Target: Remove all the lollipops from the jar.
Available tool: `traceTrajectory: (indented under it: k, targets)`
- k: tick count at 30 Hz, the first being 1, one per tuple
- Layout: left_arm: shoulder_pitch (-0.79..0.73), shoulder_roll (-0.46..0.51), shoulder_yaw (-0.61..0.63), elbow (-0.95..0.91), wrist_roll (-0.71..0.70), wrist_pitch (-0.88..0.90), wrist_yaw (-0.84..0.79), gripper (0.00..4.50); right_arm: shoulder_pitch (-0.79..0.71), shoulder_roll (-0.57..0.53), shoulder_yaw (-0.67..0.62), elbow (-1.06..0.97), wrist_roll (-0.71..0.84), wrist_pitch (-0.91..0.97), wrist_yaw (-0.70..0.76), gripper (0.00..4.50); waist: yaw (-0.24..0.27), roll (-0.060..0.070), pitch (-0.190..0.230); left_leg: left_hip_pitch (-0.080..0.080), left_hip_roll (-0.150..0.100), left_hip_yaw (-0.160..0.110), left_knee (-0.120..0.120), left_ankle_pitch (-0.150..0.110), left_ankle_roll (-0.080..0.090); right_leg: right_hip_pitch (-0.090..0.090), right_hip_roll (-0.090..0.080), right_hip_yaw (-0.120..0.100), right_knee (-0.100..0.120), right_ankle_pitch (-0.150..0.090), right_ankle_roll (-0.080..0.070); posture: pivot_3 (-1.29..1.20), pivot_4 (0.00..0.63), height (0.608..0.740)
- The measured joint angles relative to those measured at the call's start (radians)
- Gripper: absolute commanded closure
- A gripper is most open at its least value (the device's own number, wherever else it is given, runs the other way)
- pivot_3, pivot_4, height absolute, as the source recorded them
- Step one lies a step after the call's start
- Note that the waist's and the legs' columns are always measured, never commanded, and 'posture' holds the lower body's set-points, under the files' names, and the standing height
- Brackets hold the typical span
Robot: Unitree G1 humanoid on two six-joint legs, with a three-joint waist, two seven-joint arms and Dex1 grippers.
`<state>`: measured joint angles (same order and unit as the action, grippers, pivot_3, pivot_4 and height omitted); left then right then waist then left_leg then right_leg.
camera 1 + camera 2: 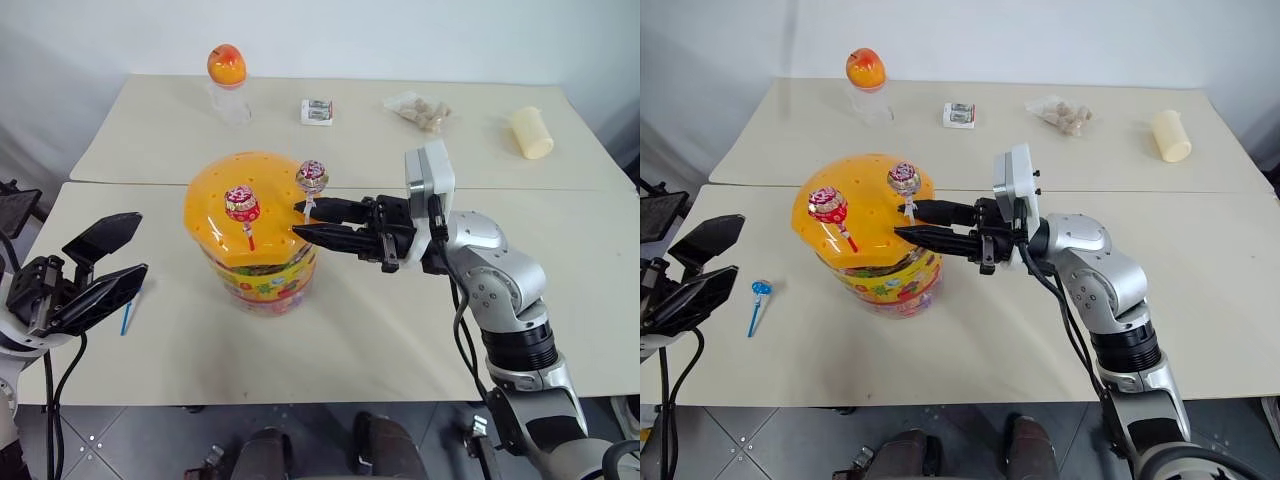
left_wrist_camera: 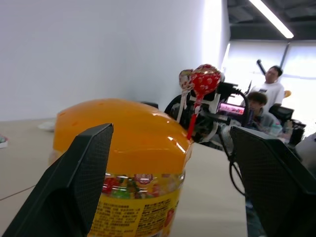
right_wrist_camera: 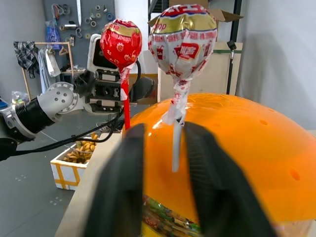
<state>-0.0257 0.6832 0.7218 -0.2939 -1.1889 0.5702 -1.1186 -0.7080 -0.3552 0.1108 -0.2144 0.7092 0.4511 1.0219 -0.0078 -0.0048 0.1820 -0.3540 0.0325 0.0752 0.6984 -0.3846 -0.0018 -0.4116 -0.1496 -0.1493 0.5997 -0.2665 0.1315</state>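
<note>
Right hand closing on the white lollipop's stick

The jar (image 1: 258, 240) stands mid-worktop (image 1: 400, 330); the right hand (image 1: 303, 221) pinches the white lollipop (image 1: 312, 177) by its stick. A crooked pull could tip the jar or slip the stick. The left hand (image 1: 105, 265) hangs wide open, empty. The red lollipop (image 1: 242, 205) stays planted; the blue one (image 1: 758, 298) lies left.
</note>
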Motion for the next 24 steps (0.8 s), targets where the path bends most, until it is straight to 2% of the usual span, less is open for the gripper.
traceTrajectory:
  k: [1,4,8,12,16,18,21,24]
  targets:
    - [0.001,0.004,0.0,0.003,-0.002,0.004,-0.007,0.49,-0.003,0.004,-0.001,0.009,-0.002,-0.003,0.001,4.48,0.0,0.0,0.0,0.0,0.0,0.0,0.0,0.0,0.0,0.0,0.0,0.0,0.0,0.0,0.0,0.0,0.15,0.74]
    - [-0.002,0.01,0.0,0.012,-0.013,0.013,-0.018,0.49,-0.017,0.035,-0.011,0.026,0.009,-0.009,-0.001,4.48,0.0,0.0,0.0,0.0,0.0,0.0,0.0,0.0,0.0,0.0,0.0,0.0,0.0,0.0,0.0,0.0,0.15,0.74]
    - [-0.023,0.008,-0.009,0.015,-0.028,0.014,-0.016,0.49,-0.033,0.08,-0.067,0.029,0.095,0.024,-0.02,4.48,0.0,0.0,0.0,0.0,0.0,0.0,0.0,0.0,0.0,0.0,0.0,0.0,0.0,0.0,0.0,0.0,0.15,0.74]
    - [-0.047,0.006,-0.033,0.011,-0.044,0.017,-0.009,0.49,-0.075,0.039,-0.157,0.03,0.232,0.122,-0.043,4.48,0.004,0.0,0.0,0.0,0.0,-0.001,0.0,0.0,0.0,0.0,0.0,0.0,0.0,0.0,0.0,0.0,0.15,0.74]
    - [-0.034,0.03,-0.041,-0.006,-0.044,0.035,-0.02,0.49,-0.102,-0.177,-0.305,0.088,0.323,0.258,-0.071,4.48,0.007,0.0,0.0,-0.001,0.0,-0.001,0.0,0.0,0.0,0.0,0.0,0.0,-0.001,0.0,0.0,0.0,0.15,0.74]
    - [-0.032,0.051,-0.05,-0.011,-0.034,0.037,-0.039,0.49,-0.088,-0.263,-0.33,0.111,0.318,0.295,-0.058,4.48,0.005,0.0,0.0,-0.001,0.0,0.0,-0.001,0.0,0.0,0.0,0.0,0.0,-0.003,0.0,0.0,0.0,0.15,0.74]
    - [0.028,0.13,-0.076,-0.024,0.068,-0.001,-0.139,0.49,0.056,-0.581,-0.285,0.174,0.149,0.31,0.037,4.48,0.011,0.001,0.0,-0.001,-0.001,0.002,-0.003,-0.001,0.001,0.0,0.0,0.0,-0.006,0.0,0.0,0.0,0.15,0.74]
    - [0.056,0.165,-0.093,-0.006,0.153,-0.051,-0.221,0.49,0.216,-0.774,-0.223,0.293,-0.07,0.247,0.076,4.48,0.01,0.001,0.001,-0.002,0.0,0.006,-0.003,-0.001,0.002,0.0,0.0,0.0,-0.009,0.0,0.0,0.0,0.15,0.74]
